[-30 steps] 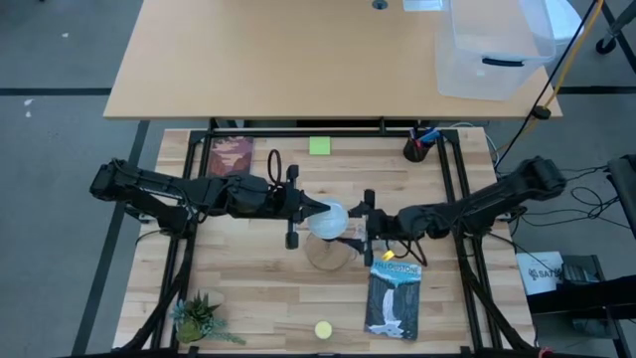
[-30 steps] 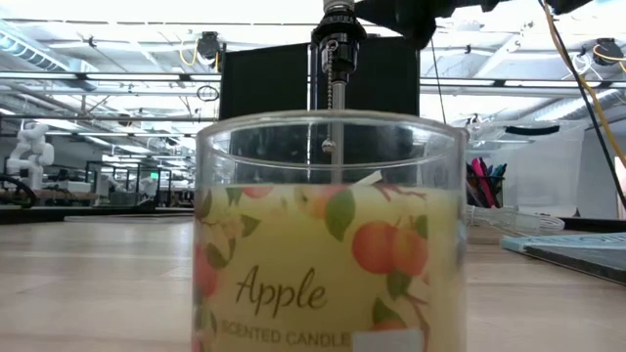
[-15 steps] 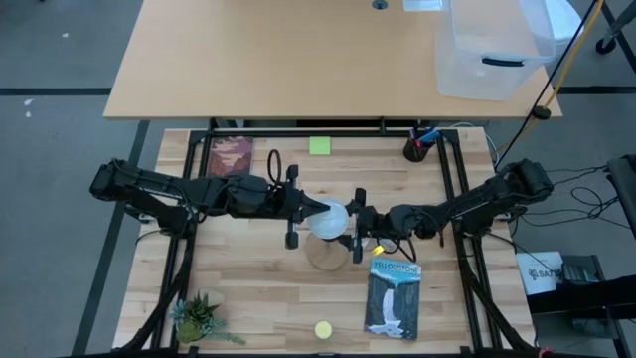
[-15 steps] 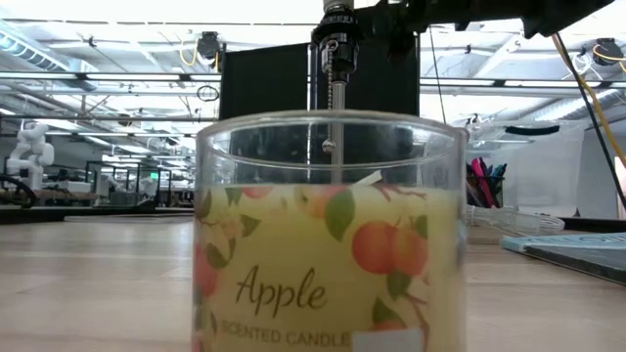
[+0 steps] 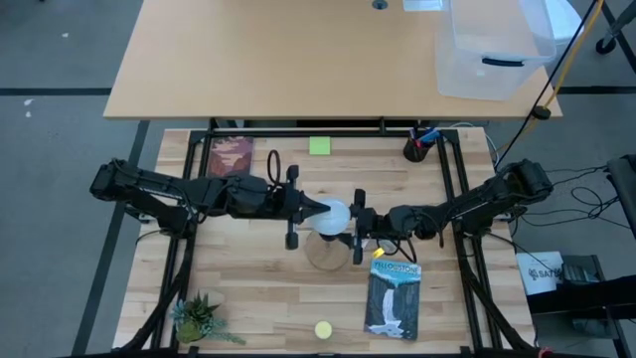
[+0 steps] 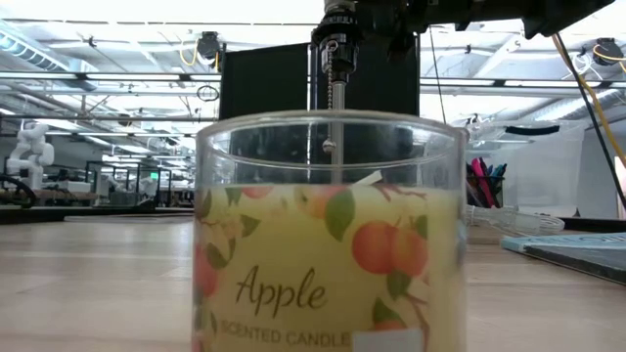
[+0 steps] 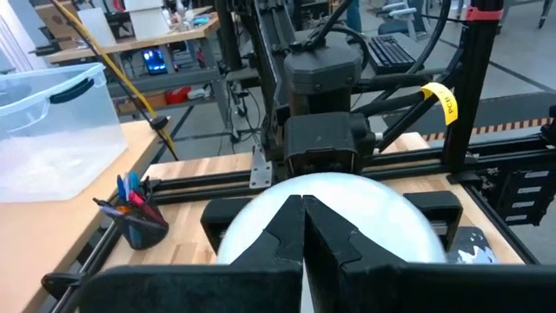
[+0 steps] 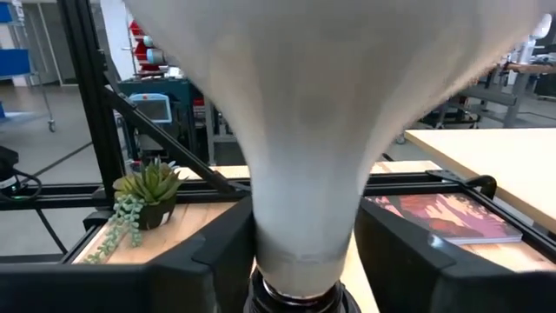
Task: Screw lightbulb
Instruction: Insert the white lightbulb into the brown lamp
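Over the last second the right arm moved in slightly at the worktop's middle, and the right gripper (image 5: 357, 227) narrowed around the lightbulb (image 5: 334, 216). In the right wrist view its two dark fingers (image 8: 217, 252) flanked the bulb's tapering neck closely; whether they were pressing it yet I could not tell, so the grip was probably forming rather than set. The left gripper (image 5: 294, 207) had not shifted: jaws closed, tips over the globe's top, as the left wrist view showed the shut fingers (image 7: 304, 235) lying over white glass.

Reading: the bulb stood upright at the worktop's centre, neck down in the black socket (image 8: 295, 300) of the round wooden base (image 5: 331, 253). The right arm looked to be taking hold for a turn while the left steadied.

Materials: the bulb was smooth, frosted white, a round globe narrowing to a greyish neck. The base was a pale wooden disc. The worktop (image 5: 248, 288) was light planked wood in a black metal frame. A glass candle jar (image 6: 331, 235) with a printed apple label blocked most of the low view.
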